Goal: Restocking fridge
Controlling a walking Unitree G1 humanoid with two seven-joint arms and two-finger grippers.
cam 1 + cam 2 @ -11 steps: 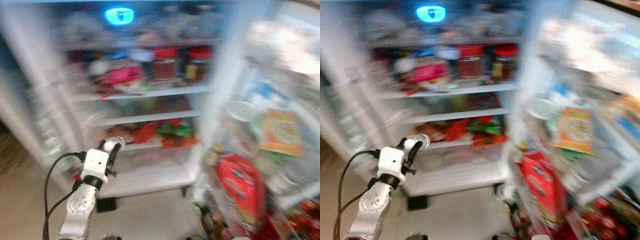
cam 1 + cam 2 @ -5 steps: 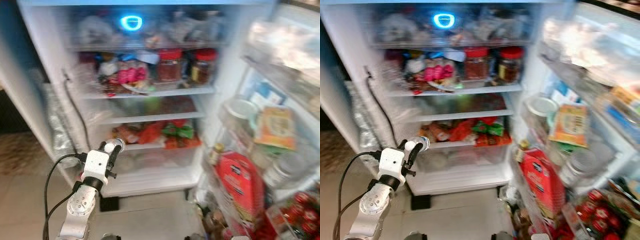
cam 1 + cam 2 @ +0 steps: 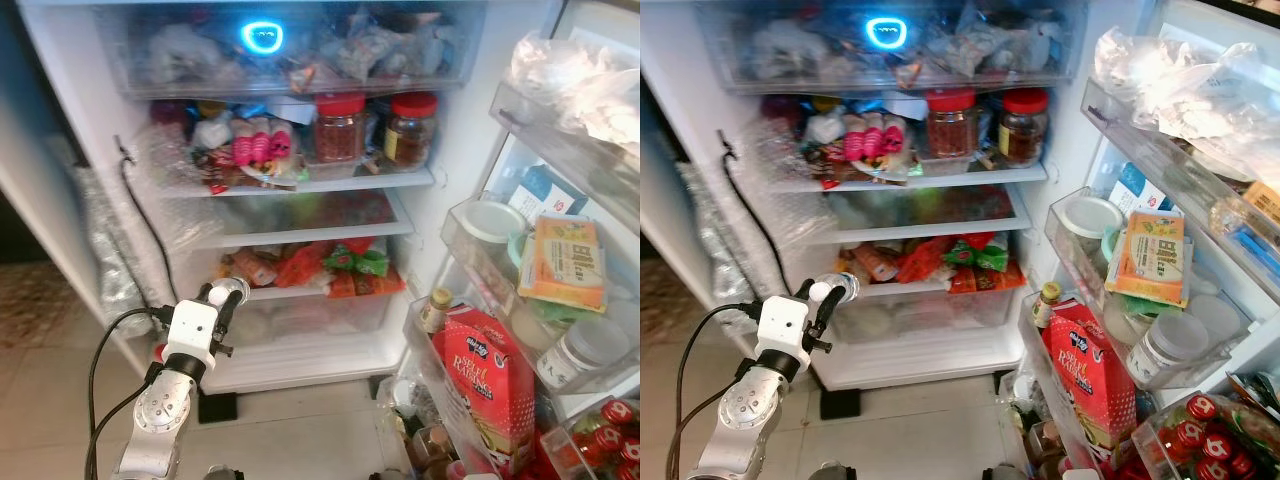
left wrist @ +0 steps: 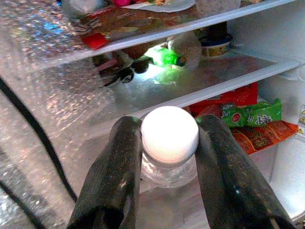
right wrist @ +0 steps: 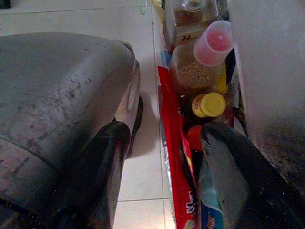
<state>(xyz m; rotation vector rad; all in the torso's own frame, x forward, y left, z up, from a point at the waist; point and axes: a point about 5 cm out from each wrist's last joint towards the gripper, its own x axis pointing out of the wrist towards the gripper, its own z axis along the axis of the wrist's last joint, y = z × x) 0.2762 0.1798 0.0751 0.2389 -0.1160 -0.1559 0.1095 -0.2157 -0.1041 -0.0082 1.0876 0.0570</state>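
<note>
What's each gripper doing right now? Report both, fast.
Left gripper: shut on a white-capped clear bottle, held up before the open fridge.
Right gripper: open, holding nothing, hanging beside the door's bottom rack.

— What do the fridge shelves (image 3: 300,186) carry?

— On the upper one, two red-lidded jars (image 3: 339,127) at the right, with pink packets (image 3: 262,150) and a plate (image 3: 268,176) at the left. The shelf under it holds something green (image 4: 164,56), far back. Lower still, red and green packets (image 3: 335,264) lie in a heap.

— And the door?

— Its racks (image 3: 1080,240) on the right hold a white-lidded tub (image 3: 1091,216), an orange box (image 3: 1152,257), a jar (image 3: 1162,350), a small bottle (image 3: 1044,304) and a red carton (image 3: 1088,372) — all standing close together.

— The floor (image 3: 290,430)?

— Pale tiles.
</note>
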